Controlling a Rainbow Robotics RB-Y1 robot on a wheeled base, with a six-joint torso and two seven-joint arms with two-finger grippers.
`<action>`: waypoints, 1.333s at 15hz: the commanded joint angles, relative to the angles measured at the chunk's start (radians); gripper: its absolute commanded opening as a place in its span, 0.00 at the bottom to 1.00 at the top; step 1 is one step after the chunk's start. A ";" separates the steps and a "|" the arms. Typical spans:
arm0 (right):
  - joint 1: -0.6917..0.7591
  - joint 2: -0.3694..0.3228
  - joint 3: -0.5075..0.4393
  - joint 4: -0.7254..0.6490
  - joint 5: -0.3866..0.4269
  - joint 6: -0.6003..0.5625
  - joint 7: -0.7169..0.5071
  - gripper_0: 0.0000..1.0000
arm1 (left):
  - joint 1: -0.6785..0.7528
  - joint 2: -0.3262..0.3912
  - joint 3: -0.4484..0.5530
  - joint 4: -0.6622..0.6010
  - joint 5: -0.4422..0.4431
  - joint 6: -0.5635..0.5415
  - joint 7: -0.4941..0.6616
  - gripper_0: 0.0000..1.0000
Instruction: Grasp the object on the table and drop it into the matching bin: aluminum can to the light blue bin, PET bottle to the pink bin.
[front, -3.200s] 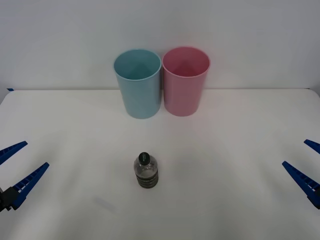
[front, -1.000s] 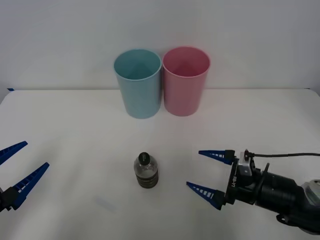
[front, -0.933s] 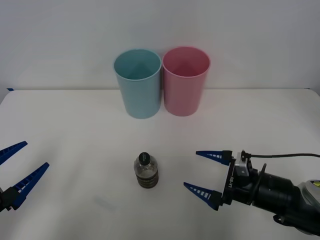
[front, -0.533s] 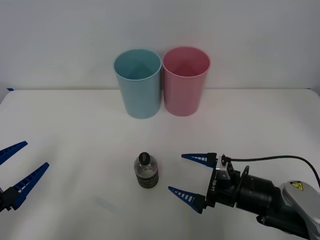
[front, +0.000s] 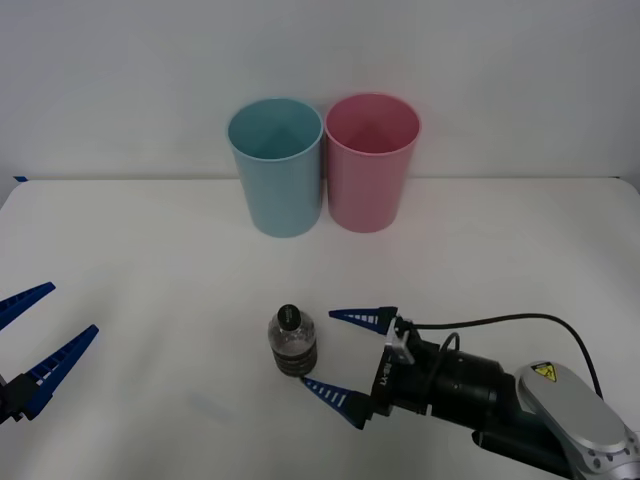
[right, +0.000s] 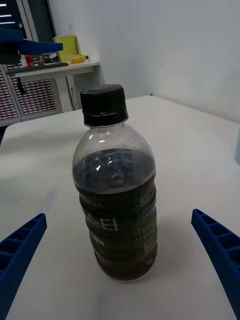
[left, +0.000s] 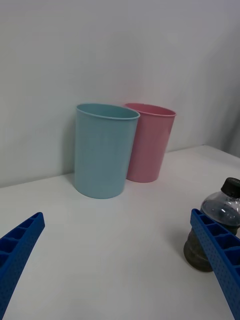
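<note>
Right now I see the PET bottle (front: 294, 343) standing upright on the table (front: 150, 260), in the near middle of the white top, black cap up and the dark ribbed half down. My right gripper (front: 343, 357) sits low over the table just to the bottle's right, reaching in from the right side with its blue ribbed fingers (front: 335, 397) spread wide. One fingertip lies just beside the bottle's base on the near side, the other points toward it on the far side at about cap height; I cannot tell whether either touches it. From the right wrist camera the bottle (right: 116, 187) stands centred between the two open fingers (right: 219, 252), with clear table showing on both sides of it, so nothing is gripped.

My left gripper (front: 30, 345) is parked at the left edge of the table, well apart from the bottle, fingers also released and holding nothing. From its wrist camera I see the light blue bin (left: 104, 149) and the pink bin (left: 149, 142) side by side, upright, near the wall.

From the front, the light blue bin (front: 277, 166) stands on the left and the pink bin (front: 371, 161) on the right at the far side of the table, touching or nearly so, well beyond the bottle.
</note>
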 joint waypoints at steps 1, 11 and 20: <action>-0.028 0.025 0.032 0.031 0.013 0.033 0.004 1.00 | 0.000 0.000 0.000 0.000 0.000 0.000 0.000 1.00; -0.127 0.090 0.064 0.156 0.023 0.065 0.038 1.00 | 0.000 0.000 0.000 0.000 0.000 0.000 0.000 1.00; -0.127 0.090 0.081 0.156 0.009 0.076 0.049 0.00 | 0.000 0.000 0.000 0.000 0.000 0.000 0.000 1.00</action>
